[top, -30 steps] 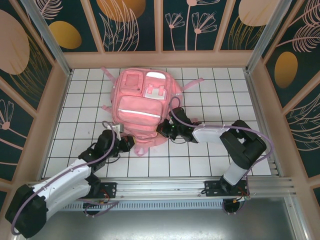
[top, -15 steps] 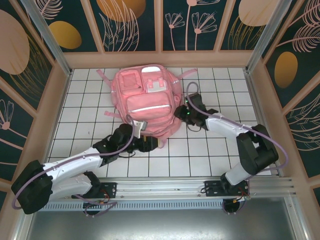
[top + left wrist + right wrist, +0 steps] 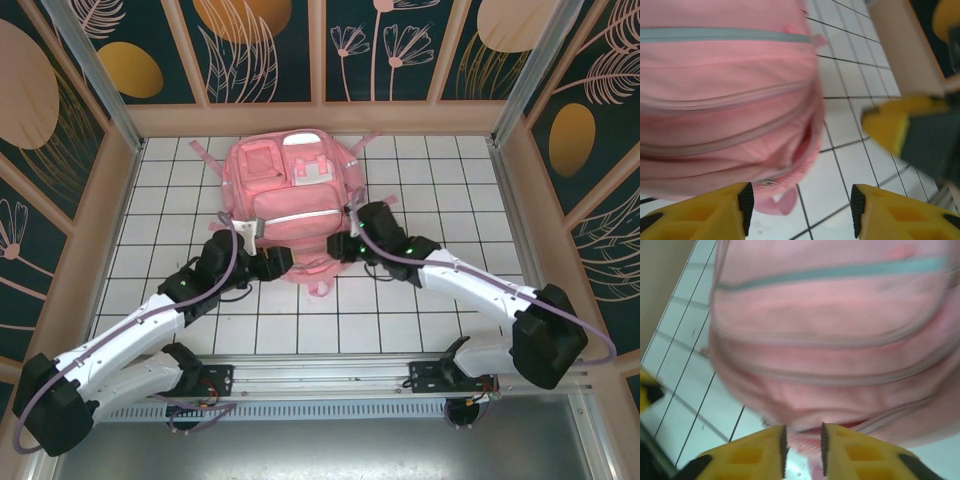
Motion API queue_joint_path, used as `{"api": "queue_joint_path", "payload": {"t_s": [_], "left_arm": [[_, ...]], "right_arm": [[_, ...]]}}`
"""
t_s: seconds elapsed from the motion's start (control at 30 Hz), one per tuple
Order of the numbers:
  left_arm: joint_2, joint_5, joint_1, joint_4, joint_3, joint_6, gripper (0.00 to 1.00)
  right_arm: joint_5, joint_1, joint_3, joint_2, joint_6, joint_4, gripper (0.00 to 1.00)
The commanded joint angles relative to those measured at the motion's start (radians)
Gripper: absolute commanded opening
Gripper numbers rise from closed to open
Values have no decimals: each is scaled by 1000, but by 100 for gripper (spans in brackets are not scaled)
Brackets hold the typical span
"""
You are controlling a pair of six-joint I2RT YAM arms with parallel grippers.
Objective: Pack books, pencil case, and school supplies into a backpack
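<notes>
Lying flat in the upper middle of the overhead frame, the pink backpack (image 3: 290,195) is resting on the white tiled table (image 3: 400,320) with its front pockets facing up. Both arms are reaching in from the bottom of the frame. The left gripper (image 3: 278,263) is sitting at the bag's lower left edge, and the right gripper (image 3: 340,248) is moving in the air above its lower right edge. From this height I cannot tell how either pair of jaws is standing.

In the left wrist view the backpack is taking up the upper left of the frame, with a pale grey strip (image 3: 715,34) running across the top. The two yellow fingers (image 3: 710,215) are standing well apart at the bottom edge, with bare tile between them and a small pink loop (image 3: 777,202) hanging near the left one — nothing is being gripped. A blurred yellow finger of the other arm is showing at the right.

In the right wrist view the backpack is filling the upper frame, blurred. At the bottom centre the yellow fingers are standing almost together just under the bag's lower hem (image 3: 805,427) — I cannot tell whether fabric is being pinched in that narrow gap.
</notes>
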Motion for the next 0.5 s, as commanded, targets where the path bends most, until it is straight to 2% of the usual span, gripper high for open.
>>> {"api": "queue_joint_path", "payload": {"t_s": [0.0,0.2,0.47], "left_arm": [[-5,-71,38,-80,-29,-84,58],[2,-42,113,-82,-51,-171,59],[-27,9,154,-61,-97,-205,58]], "right_arm": [[-7,78,-1,48,-47,4,21],[13,167,7,142,-45,56,16],[101,180,78,282,-67,58,18]]}}
